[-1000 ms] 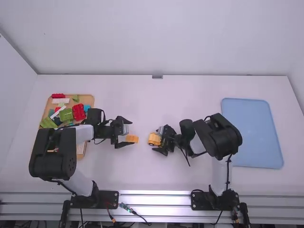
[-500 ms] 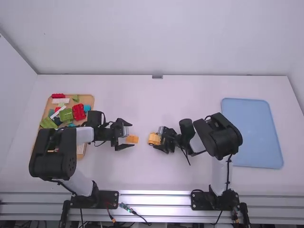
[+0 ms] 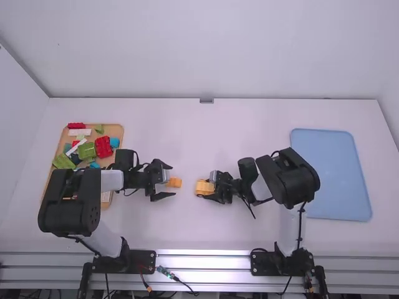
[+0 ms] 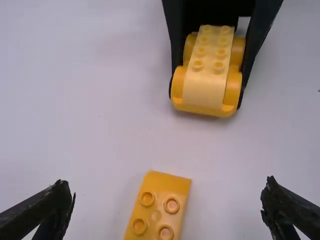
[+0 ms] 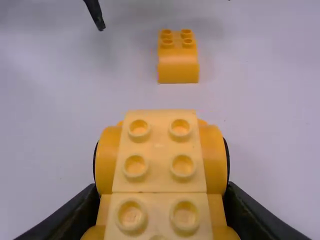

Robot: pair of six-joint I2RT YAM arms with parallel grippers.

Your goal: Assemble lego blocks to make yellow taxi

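The left pincer (image 3: 173,180) is held wide open, and a small yellow curved-end brick with four studs (image 3: 175,182) is framed between its spread fingers, touched by neither. By the right pincer (image 3: 208,186), a yellow wheeled car base (image 3: 202,187) is gripped at both sides; its middle is topped by a paler, studded strip (image 4: 209,65). The two yellow pieces are set near each other but apart. Red (image 3: 103,147) and green bricks (image 3: 86,150) are kept in the wooden tray (image 3: 115,129), beside the left arm.
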